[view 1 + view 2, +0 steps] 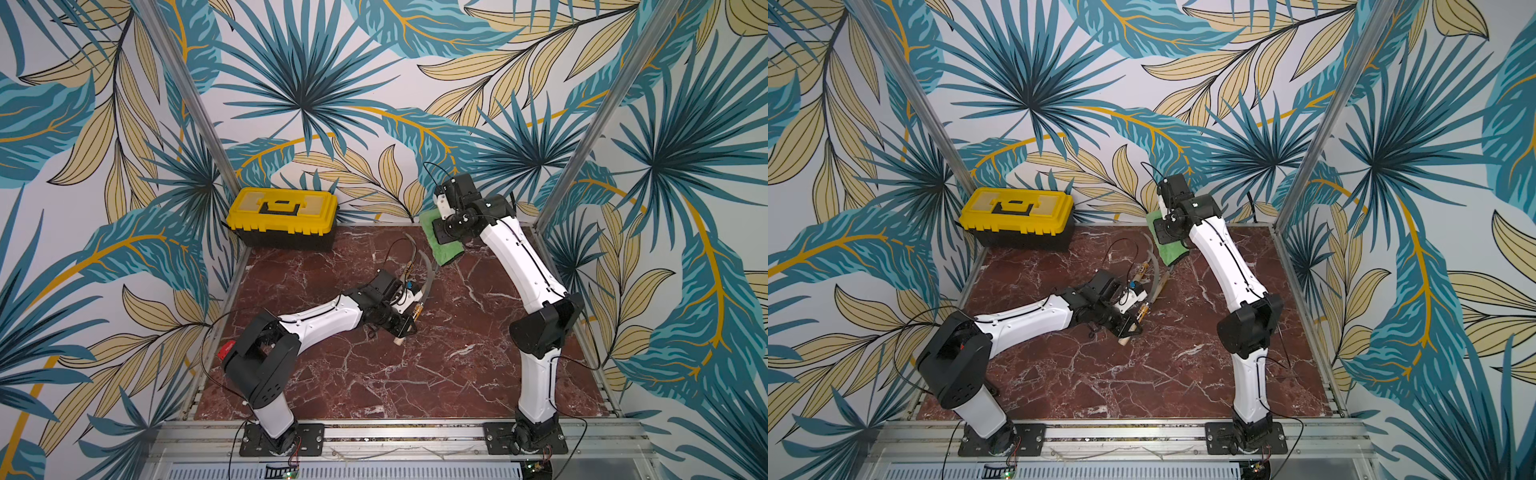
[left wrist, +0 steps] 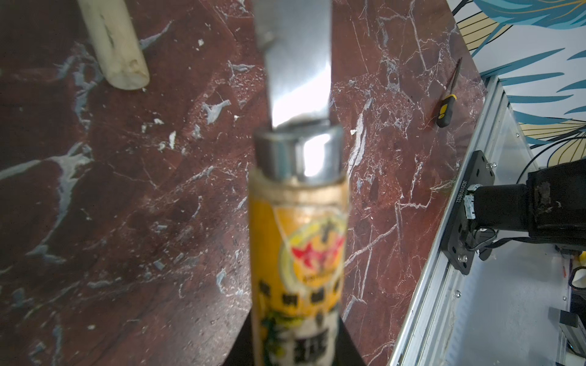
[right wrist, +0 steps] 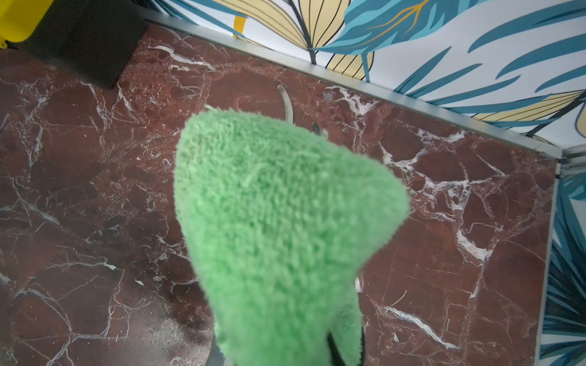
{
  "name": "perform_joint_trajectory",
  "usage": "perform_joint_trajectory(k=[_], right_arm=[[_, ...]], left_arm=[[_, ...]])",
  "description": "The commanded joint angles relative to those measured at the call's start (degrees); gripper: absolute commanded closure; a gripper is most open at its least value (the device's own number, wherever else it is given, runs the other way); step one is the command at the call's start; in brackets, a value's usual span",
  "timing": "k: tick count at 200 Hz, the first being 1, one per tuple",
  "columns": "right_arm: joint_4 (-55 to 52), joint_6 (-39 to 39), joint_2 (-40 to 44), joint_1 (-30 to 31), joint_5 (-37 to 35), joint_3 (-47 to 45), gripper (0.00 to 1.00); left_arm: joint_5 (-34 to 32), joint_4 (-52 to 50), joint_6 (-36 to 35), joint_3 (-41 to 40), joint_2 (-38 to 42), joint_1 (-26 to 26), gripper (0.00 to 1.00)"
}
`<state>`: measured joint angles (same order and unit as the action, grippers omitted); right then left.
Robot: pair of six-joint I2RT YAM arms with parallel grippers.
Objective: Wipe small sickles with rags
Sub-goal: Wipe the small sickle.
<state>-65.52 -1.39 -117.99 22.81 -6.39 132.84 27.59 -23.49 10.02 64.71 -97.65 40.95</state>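
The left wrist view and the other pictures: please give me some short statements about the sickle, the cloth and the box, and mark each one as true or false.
1. The left tool grips a sickle by its labelled wooden handle. True.
2. The yellow toolbox stands with its lid open. False: the lid is closed.
3. A screwdriver with a yellow and black handle lies on the table. True.
4. The green cloth lies spread flat on the table, with nothing holding it. False: the right tool grips it, bunched up.
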Motion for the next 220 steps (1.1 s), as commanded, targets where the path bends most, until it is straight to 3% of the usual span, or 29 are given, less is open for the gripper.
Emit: perform_joint_trajectory(k=[1,119,220], right_arm=[[-1.13,0.17,-0.13,0.87,3.0,-3.34,0.97],[5.66,-4.65,4.67,1.62,9.82,-22.38,0.97],[22.4,-15.87,12.49,4.73,18.23,-44.08,0.97]], left_arm=[[-0.82,0.46,0.09,2.39,-1.13,0.13,1.0],[-2.22,4.36,2.36,3.72,-0.74,-0.35,1.0],[-1.15,6.5,3.69,6.58,-3.14,-0.53,1.0]])
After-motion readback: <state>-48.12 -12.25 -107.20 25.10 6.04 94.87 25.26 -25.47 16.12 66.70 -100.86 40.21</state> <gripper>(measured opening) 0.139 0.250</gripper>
